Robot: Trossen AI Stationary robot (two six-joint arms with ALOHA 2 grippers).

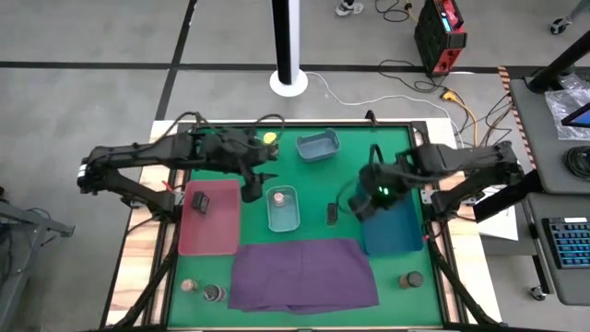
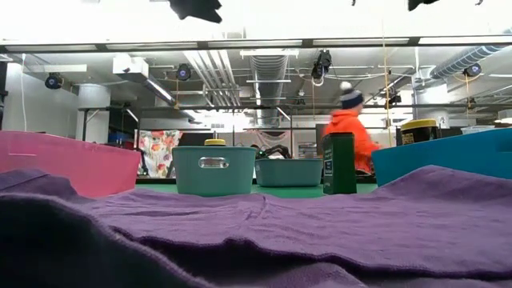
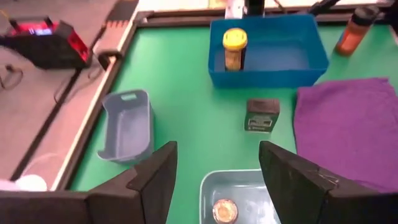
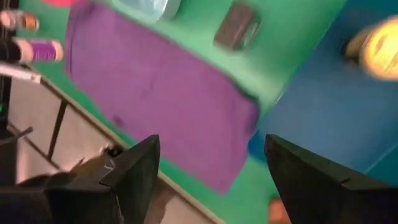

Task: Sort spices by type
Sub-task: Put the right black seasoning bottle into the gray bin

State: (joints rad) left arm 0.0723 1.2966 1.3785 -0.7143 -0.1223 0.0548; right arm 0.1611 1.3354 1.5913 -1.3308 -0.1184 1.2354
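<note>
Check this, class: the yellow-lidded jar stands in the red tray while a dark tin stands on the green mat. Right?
Wrong tray. The yellow-lidded jar stands in the blue tray, as the left wrist view shows. The dark tin does stand on the green mat.

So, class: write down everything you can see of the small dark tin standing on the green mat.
The dark tin is a small flat rectangular box, dark green-grey with a pale label on its face, probably metal. It stands upright and alone on the green mat, touching nothing else. It sits between the light blue tray and the deep blue bin, just beyond the purple cloth. No pincer holds it.
</note>
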